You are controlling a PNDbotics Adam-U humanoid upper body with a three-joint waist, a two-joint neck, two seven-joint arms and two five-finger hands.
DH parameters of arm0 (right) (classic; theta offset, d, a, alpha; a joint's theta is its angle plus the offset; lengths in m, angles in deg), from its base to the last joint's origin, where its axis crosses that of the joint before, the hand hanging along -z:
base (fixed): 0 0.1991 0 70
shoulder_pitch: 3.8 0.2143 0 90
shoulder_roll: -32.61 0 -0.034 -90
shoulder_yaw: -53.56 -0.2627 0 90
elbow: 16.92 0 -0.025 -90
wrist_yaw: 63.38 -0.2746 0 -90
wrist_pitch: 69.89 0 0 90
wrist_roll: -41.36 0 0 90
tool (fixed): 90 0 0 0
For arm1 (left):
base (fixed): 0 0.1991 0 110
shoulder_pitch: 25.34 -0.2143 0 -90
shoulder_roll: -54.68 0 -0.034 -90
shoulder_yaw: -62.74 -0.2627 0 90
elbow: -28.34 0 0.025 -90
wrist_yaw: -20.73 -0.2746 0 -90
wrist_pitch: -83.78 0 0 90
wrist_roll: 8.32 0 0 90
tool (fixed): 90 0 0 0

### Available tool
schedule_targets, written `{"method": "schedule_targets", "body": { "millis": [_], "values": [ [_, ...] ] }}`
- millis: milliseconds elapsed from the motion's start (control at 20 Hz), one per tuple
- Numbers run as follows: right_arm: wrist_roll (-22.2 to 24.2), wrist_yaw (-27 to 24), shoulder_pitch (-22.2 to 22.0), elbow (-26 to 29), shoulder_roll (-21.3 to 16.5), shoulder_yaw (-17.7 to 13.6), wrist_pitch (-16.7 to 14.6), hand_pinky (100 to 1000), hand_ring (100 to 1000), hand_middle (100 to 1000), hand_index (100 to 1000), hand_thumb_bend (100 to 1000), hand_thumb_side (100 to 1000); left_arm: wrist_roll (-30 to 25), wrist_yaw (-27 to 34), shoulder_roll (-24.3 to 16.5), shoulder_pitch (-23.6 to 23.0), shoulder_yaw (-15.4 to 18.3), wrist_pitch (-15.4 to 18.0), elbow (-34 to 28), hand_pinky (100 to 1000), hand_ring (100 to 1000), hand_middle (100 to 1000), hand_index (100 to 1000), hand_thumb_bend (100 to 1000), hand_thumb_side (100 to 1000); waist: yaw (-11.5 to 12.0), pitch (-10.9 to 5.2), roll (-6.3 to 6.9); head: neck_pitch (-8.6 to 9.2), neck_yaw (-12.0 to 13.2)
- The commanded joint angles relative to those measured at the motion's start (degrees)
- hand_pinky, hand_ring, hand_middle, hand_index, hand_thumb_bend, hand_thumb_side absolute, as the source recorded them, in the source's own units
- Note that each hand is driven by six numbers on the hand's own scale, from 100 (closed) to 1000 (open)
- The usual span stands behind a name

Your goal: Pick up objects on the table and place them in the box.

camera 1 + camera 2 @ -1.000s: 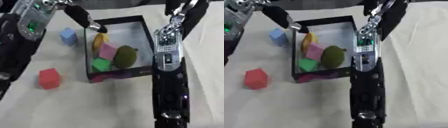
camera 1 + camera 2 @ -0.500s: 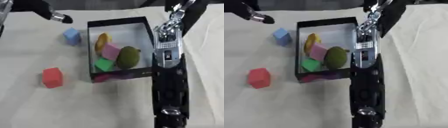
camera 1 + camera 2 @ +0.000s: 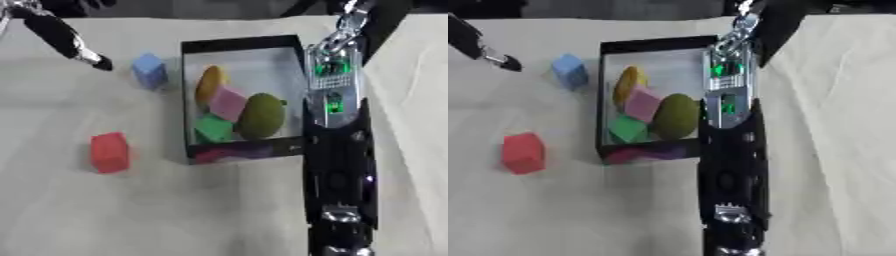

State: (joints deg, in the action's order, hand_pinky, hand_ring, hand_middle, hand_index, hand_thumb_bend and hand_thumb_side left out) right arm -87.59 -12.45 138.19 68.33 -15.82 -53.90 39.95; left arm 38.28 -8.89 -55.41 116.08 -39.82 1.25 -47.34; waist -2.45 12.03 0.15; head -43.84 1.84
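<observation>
My left robot hand [image 3: 70, 41] shows in the upper left of the frame, only as a dark finger stretched out straight with a dark tip; it holds nothing and hangs above the bench [image 3: 175, 210], near the blue cube [image 3: 150, 70] but apart from it. My right arm runs up the right of the frame from the bottom edge to the top, green lights on its casing, and it covers the right wall of the box. Of my right robot hand I see nothing, so I cannot tell how its fingers stand.

The box [image 3: 241, 45], black-walled with a pale floor, sits in the upper middle of the frame. Inside it lie a yellow piece [image 3: 210, 84] at the upper left, a pink cube [image 3: 228, 102] below it, a green cube [image 3: 213, 128] lower still, and an olive rounded thing [image 3: 262, 115] to their right.

The blue cube stands on the bench just left of the box. The red cube [image 3: 110, 152] stands at the left of the frame, lower down, well apart from the box.
</observation>
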Motion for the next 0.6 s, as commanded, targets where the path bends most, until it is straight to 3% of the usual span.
{"method": "schedule_targets", "body": {
  "millis": [50,250,400,600],
  "values": [
    [-0.4,-0.1,1.5,0.0,-0.6,0.1,0.4,819,736,742,816,100,723,-1.0,-0.8,-2.6,0.7,0.4,4.2,1.1,843,882,828,898,739,241,0.0,-0.87,-0.70,-0.26,0.3],
    [-0.5,-0.3,1.6,-0.2,-0.6,0.1,0.4,820,736,742,817,100,723,-1.4,-1.7,-2.5,0.8,0.5,4.9,2.4,841,880,826,897,738,258,0.0,-0.83,-0.76,0.00,0.6],
    [-0.5,-0.6,2.0,-0.8,-1.1,0.1,0.5,820,736,742,817,100,721,-1.6,-0.6,-2.7,0.4,0.4,4.5,3.1,830,873,822,897,748,339,0.1,-0.83,-0.80,-0.10,0.5],
    [-0.8,-1.2,2.4,-1.5,-2.3,-0.2,0.7,820,736,742,817,100,723,-2.0,5.9,-6.9,-3.0,-1.3,0.0,-0.8,823,868,814,893,763,373,0.4,-0.76,-0.53,-0.27,0.2]
  ]
}}
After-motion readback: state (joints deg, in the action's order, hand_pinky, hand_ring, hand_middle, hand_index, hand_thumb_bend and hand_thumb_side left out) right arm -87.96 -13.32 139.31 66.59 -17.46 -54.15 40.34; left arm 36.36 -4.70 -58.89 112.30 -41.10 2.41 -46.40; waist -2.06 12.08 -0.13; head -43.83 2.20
